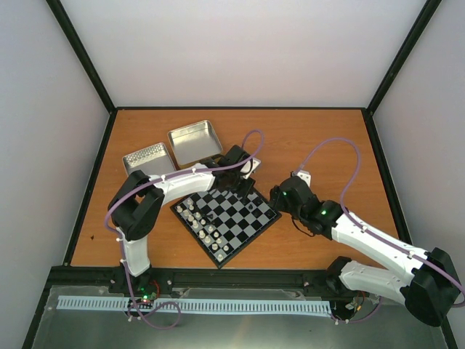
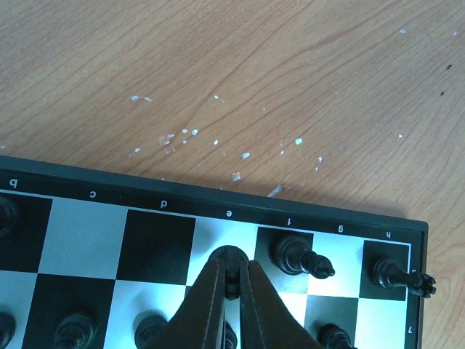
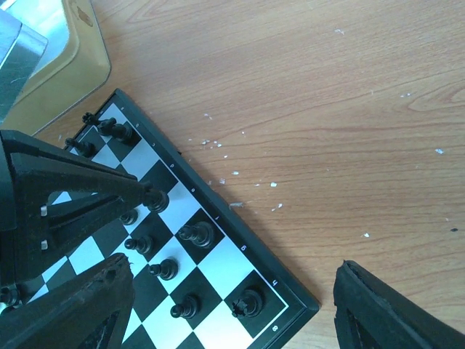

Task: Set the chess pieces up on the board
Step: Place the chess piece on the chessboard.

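Observation:
The board (image 1: pixel 251 234) lies at an angle in the middle of the table. White pieces (image 1: pixel 200 222) stand along its left side and black pieces (image 3: pixel 192 234) along its far right side. My left gripper (image 2: pixel 231 285) is shut on a black piece (image 2: pixel 231 256) that rests on the light square by the letter e at the board's edge. It also shows in the right wrist view (image 3: pixel 155 198). A black bishop (image 2: pixel 301 258) and a rook (image 2: pixel 403 276) stand to its right. My right gripper (image 3: pixel 232 313) is open and empty, hovering over the board's right corner.
Two silver metal tins (image 1: pixel 195 142) (image 1: pixel 149 160) lie at the back left, one corner just behind the left wrist. White specks dot the wooden table (image 2: pixel 232 87) beyond the board's rim. Only the left arm is over the board's far side.

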Tool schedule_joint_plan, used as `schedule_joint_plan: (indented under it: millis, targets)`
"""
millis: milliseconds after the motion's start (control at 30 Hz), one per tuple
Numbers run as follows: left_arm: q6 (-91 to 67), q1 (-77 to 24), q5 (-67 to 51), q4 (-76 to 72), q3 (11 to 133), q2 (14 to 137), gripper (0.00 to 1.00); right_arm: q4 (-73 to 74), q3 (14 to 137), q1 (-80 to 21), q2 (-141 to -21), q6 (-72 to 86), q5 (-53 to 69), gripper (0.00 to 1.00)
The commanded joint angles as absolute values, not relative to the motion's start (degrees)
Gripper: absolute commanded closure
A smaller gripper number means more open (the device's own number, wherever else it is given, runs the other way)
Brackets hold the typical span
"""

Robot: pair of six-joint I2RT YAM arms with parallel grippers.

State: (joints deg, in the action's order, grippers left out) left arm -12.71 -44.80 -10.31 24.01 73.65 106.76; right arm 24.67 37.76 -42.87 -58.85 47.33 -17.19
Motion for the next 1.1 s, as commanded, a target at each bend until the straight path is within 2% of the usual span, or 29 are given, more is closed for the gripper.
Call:
schedule_joint_plan:
  millis: [0,467,800,1067]
  targets:
    - [-11.97,-45.22,-11.27,23.43,75.08,105.17,0.97,25.20,37.35,-42.36,-57.81,48.75,-19.09,0.25]
    - [-8.73,-48.64,-18.10,18.50,70.60,99.21,0.97,29.08,36.95,-42.37,-54.86,53.40,-24.41,0.25]
    - [-8.54,-52.23,-13.95,19.35,71.62,102.93,0.97,37.05,35.06,-42.36,-45.56,61.98,-33.71,0.26]
    - [-9.35,-53.59,-8.05,20.40,72.93,106.20,0.97,37.15,33.24,-42.36,-42.29,62.82,-34.32,0.26]
